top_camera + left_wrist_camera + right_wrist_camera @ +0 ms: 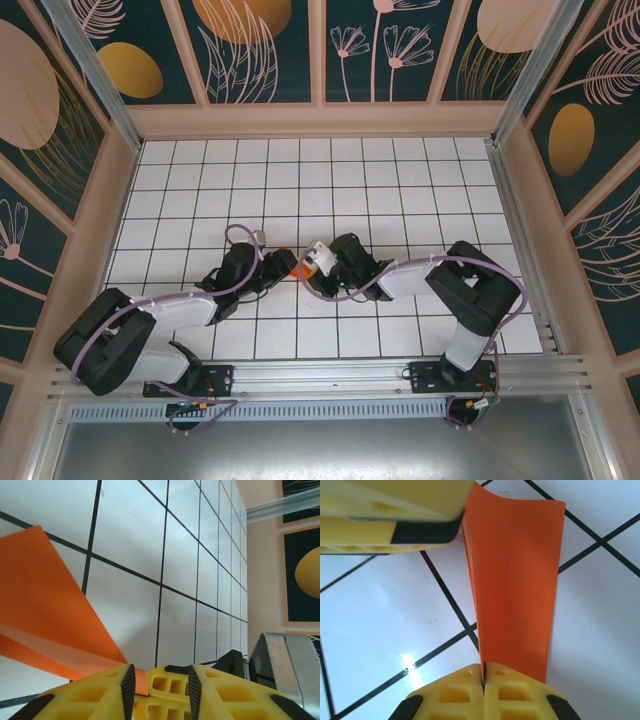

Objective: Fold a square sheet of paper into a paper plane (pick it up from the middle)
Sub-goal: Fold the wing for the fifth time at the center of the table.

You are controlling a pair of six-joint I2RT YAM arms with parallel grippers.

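Note:
The square sheet of paper (520, 580) is bright orange-red and folded into a narrow creased shape that stands up off the table. My right gripper (483, 672) is shut on its near edge. In the left wrist view the paper (45, 605) fans out to the left. Its narrow end lies beyond the left pad of my left gripper (161, 680), whose jaws stand partly apart. From above, both grippers (278, 270) (306, 266) meet at mid-table with small bits of paper (286, 261) showing between them. One left finger (395, 510) hangs over the paper's far end.
The white gridded table (330, 180) is walled by beige-framed dark panels (120, 200) on three sides. An aluminium rail (350, 375) runs along the near edge by the arm bases. The open tiles lie behind and beside the grippers.

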